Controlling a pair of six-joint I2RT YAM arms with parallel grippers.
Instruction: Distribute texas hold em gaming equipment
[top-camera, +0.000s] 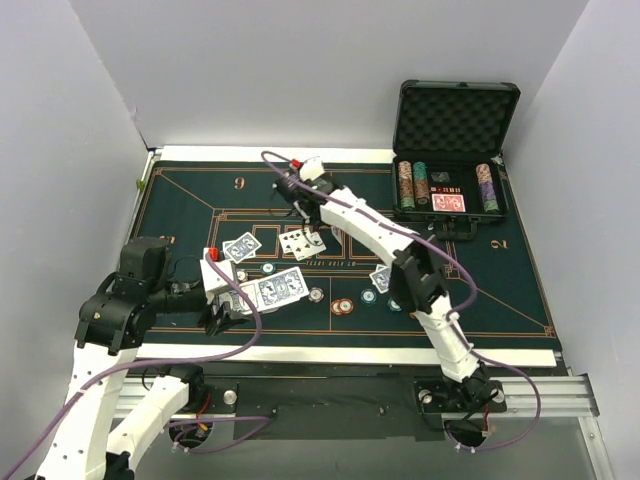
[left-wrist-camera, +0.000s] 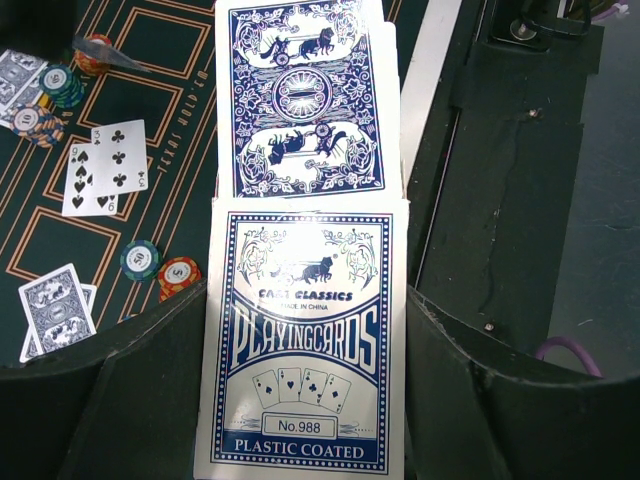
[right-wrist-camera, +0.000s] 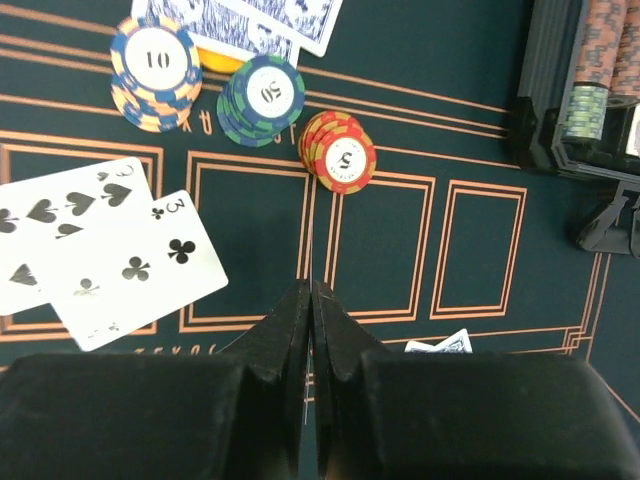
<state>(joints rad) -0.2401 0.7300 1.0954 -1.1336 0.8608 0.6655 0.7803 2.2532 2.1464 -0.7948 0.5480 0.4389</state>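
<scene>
Clamped in the left gripper (left-wrist-camera: 308, 292), well left of the black foam-lined case (top-camera: 455, 120), a blue-and-white printed playing-card pack (left-wrist-camera: 305, 400) has one blue-backed card (left-wrist-camera: 300, 100) slid forward, likely for dealing. Left of that case, the right gripper (right-wrist-camera: 308, 295), jaws pressed together, hovers beside white face-up cards (right-wrist-camera: 130, 265) and an orange-red chip stack (right-wrist-camera: 340, 152).

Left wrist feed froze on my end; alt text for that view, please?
The left claw grips a Cart Classics playing-card deck, with a blue-backed card jutting past its far end. Left of it on the green felt lie a face-up three of clubs, a teal chip and an orange chip.
</scene>
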